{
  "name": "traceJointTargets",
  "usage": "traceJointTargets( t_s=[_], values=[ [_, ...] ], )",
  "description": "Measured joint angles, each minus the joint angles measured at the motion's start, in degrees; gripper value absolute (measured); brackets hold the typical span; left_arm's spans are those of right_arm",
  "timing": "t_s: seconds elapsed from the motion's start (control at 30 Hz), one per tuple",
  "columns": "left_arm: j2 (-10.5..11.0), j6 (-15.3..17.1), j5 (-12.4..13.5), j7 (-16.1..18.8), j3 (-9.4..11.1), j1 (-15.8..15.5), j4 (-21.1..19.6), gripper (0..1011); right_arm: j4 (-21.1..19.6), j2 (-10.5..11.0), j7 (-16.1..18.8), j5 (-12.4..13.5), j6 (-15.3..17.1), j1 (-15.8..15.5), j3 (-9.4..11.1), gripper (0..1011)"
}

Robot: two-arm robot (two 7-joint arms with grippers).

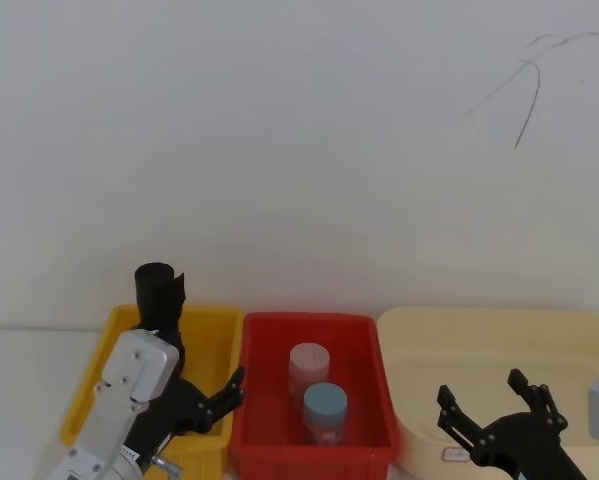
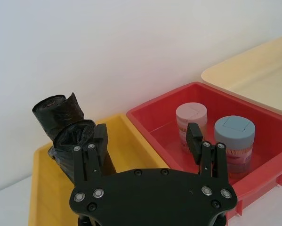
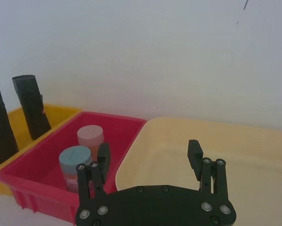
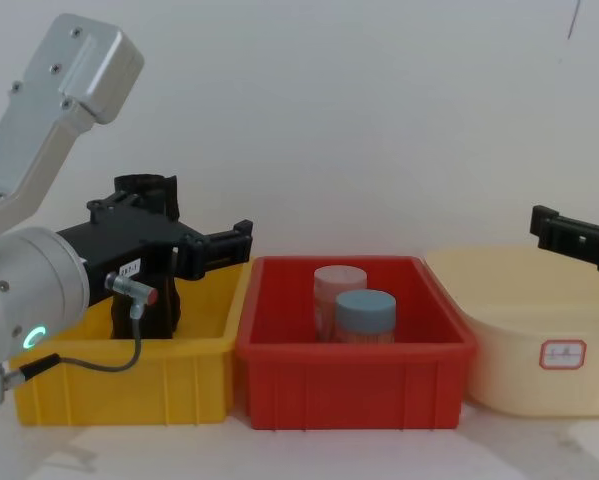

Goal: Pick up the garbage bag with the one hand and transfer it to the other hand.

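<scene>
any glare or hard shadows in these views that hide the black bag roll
Head view: flat, even light, no glare; the tall black roll of plastic garbage bags stands dark against the white wall. Left wrist view: mild sheen inside the red plastic bin, beyond the open left pincer. Chest view: a soft shadow on the white table before that bin.

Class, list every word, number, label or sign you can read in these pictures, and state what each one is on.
Red-bordered sticker on the cream tub: too small to read.
White tag on the left pincer, at the yellow bin: too small to read.
Label band on the blue-lidded jar: blurred, unreadable.
No legible text anywhere.
</scene>
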Motion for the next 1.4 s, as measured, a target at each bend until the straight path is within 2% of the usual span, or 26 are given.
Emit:
traceJointTargets(
  t_s=[0.8,0.97,1.4],
  values=[
    [0.03,-0.01,0.0,-0.07,-0.07,0.08,0.0,1002,0.0,0.0,0.0,0.0,0.0,0.0,0.0,1001],
    [0.48,-0.55,-0.12,-1.03,-0.23,0.41,-0.2,1002,0.0,0.0,0.0,0.0,0.0,0.0,0.0,1001],
    [2.32,-2.44,-1.14,-3.1,-1.48,3.32,-2.25,1002,0.0,0.0,0.0,0.0,0.0,0.0,0.0,1001]
  ],
)
